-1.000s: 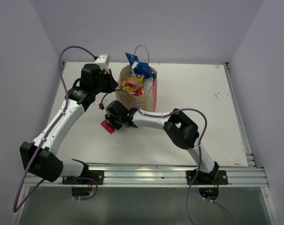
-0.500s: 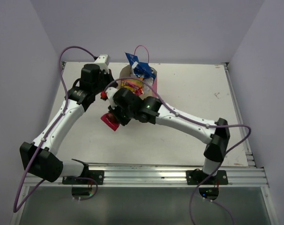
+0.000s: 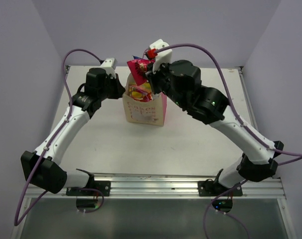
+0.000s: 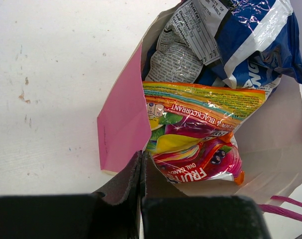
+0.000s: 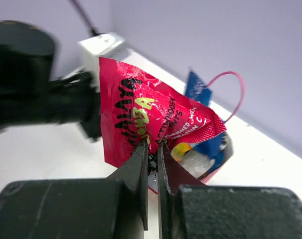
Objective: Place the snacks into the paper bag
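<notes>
From their bases at the near edge of the white table [image 3: 206,144], both arms reach toward its far half, where the paper bag [image 3: 143,107] stands upright with its lettered tan front facing the bases. The left gripper [image 4: 141,154] sits at the bag's left rim. Its jaws are pressed almost together, with only a thin slit between them, pinching the rim where the pink side panel [image 4: 122,132] meets the front wall. Just beyond those fingers, inside the open mouth, a fruit-sweets packet [image 4: 201,134] printed BLACKCURRANT lies on top. Behind it, the long blue-white bag [image 4: 255,35] leans against the far wall and pokes above the rim. Over the far part of the opening hangs the right gripper [image 5: 151,152], its jaws closed tight on the lower edge of the small pink-red sachet [image 5: 146,119]. The sachet is held upright in the air above the bag's mouth, clear of the packets below. A pink cord handle [image 5: 235,84] loops up beyond it.
</notes>
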Available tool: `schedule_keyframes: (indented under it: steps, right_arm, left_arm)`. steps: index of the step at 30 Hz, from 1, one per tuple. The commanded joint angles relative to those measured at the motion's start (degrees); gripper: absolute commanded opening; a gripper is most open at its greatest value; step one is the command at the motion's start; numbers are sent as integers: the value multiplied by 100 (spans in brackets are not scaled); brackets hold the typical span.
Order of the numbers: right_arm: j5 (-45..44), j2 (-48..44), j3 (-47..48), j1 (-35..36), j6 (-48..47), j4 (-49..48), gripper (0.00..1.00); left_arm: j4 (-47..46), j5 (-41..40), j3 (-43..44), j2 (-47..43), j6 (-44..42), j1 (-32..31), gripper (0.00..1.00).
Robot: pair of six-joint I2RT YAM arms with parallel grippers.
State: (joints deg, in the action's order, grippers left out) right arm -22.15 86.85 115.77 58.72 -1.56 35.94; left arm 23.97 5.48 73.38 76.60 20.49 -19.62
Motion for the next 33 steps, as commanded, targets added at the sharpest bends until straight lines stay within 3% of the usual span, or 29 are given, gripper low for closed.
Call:
schedule_keyframes:
  steps: [1,9,17,27,33]
  right_arm:
    - [-588,490,-309,-482,-643,-1367,0]
    - [-404,1535,156,-1204,-881,-2258,0]
    - [158,1836,-97,-1477,-793,-1451,0]
    - [1371,1353,-1441,-1469,-81,-282,0]
    - [1529,1747,-1347,-1469,-90,97,0]
  left_arm:
    - [240,76,97,4,-28,46,0]
    - [223,138,-17,-57,-10,46,0]
    - [161,173,-70,-101,25,46,0]
    - [64,217,-140,-154,51,46,0]
    - [56,243,-175,-224,60,46,0]
